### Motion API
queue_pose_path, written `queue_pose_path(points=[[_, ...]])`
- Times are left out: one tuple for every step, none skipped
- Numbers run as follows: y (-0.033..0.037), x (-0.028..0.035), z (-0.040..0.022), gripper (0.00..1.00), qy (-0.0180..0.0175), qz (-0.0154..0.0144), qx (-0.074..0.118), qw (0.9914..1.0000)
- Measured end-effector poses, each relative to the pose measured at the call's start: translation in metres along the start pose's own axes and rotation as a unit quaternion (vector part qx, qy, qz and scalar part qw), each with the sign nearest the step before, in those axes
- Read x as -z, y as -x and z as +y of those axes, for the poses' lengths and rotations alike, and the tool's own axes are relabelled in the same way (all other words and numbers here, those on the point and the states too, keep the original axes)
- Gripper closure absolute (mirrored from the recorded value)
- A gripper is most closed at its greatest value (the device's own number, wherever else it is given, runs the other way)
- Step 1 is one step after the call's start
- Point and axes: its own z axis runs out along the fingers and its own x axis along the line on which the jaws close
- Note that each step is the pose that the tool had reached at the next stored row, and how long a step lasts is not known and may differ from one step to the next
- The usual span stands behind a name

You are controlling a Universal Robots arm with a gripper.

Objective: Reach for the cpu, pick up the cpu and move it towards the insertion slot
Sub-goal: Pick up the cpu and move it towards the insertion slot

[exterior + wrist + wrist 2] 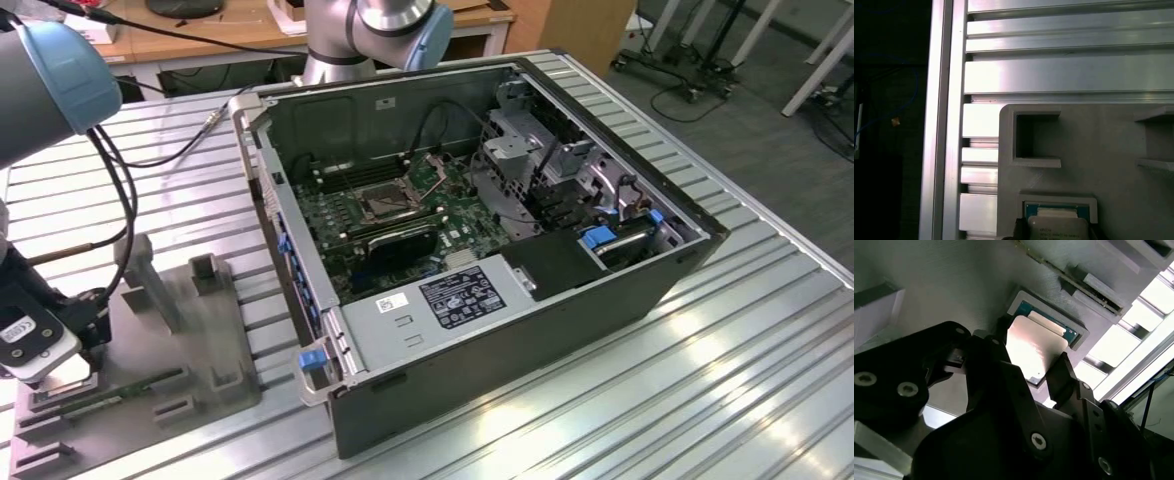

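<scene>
Plainly, from the exterior view: finds the black-and-white claw (pixel 56 382) low at that view's left, over the flat gray plastic tray (pixel 187 330) on the ribbed aluminium tabletop (pixel 747 400), well apart from the square metal-framed insertion slot (pixel 383 205) inside the open dark computer case (pixel 561 330). Implies a long carry up and over the case wall; could clip that wall on a low path, or jolt a weak hold loose. Next, in the second wrist view: shows the small flat square silvery-topped, green-rimmed cpu (pixel 1031 347) lying in a square gray recess (pixel 1081 337) of the tray, with the claw astride it; cannot tell whether gripping or merely flanking. Could drop the cpu if pinched only lightly on such thin edges, or jam it against the recess wall if raised tilted. Lastly, in the first wrist view: shows the cpu (pixel 1056 227) seated flat in that recess, near the tray's edge. Might harm the insertion slot if brought down off-square.
</scene>
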Motion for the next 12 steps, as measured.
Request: queue_pose_path(points=[[0.0000, 0.0000, 0.0000, 0.45, 0.0000, 0.0000, 0.000, 1.00000], [0.0000, 0.0000, 0.0000, 0.45, 0.0000, 0.0000, 0.000, 1.00000], [0.0000, 0.0000, 0.0000, 0.45, 0.0000, 0.0000, 0.000, 1.00000], [0.0000, 0.0000, 0.0000, 0.45, 0.0000, 0.0000, 0.000, 1.00000], [0.0000, 0.0000, 0.0000, 0.45, 0.0000, 0.0000, 0.000, 1.00000], [0.0000, 0.0000, 0.0000, 0.45, 0.0000, 0.0000, 0.000, 1.00000], [0.0000, 0.0000, 0.0000, 0.45, 0.0000, 0.0000, 0.000, 1.00000], [0.0000, 0.0001, 0.0000, 0.45, 0.0000, -0.0001, 0.000, 1.00000], [0.0000, 0.0004, 0.0000, 0.45, 0.0001, 0.0000, 0.000, 1.00000], [0.0000, 0.0012, 0.0001, 0.45, 0.0000, 0.0001, 0.000, 1.00000], [0.0000, 0.0017, 0.0001, 0.45, 0.0000, 0.0000, 0.000, 1.00000], [0.0000, 0.0021, 0.0001, 0.45, 0.0001, -0.0001, 0.000, 1.00000]])
